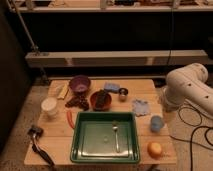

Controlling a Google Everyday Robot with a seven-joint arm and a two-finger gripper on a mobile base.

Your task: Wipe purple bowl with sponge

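Observation:
The purple bowl (80,84) stands upright at the back of the wooden table (55,135), left of centre. The blue sponge (111,87) lies at the back, to the right of the bowl, with a gap between them. The white arm (186,86) shows, at the right edge beside the table. My gripper is in view, above the right part of the table.
A brown bowl (100,100) and dark grapes (77,102) sit just in front of the purple bowl. A small metal cup (123,93), blue cloth (141,107), blue cup (156,123), orange (155,148), white cup (49,106), black brush (40,145) and green tray (82,152) holding a spoon (116,135) fill the table.

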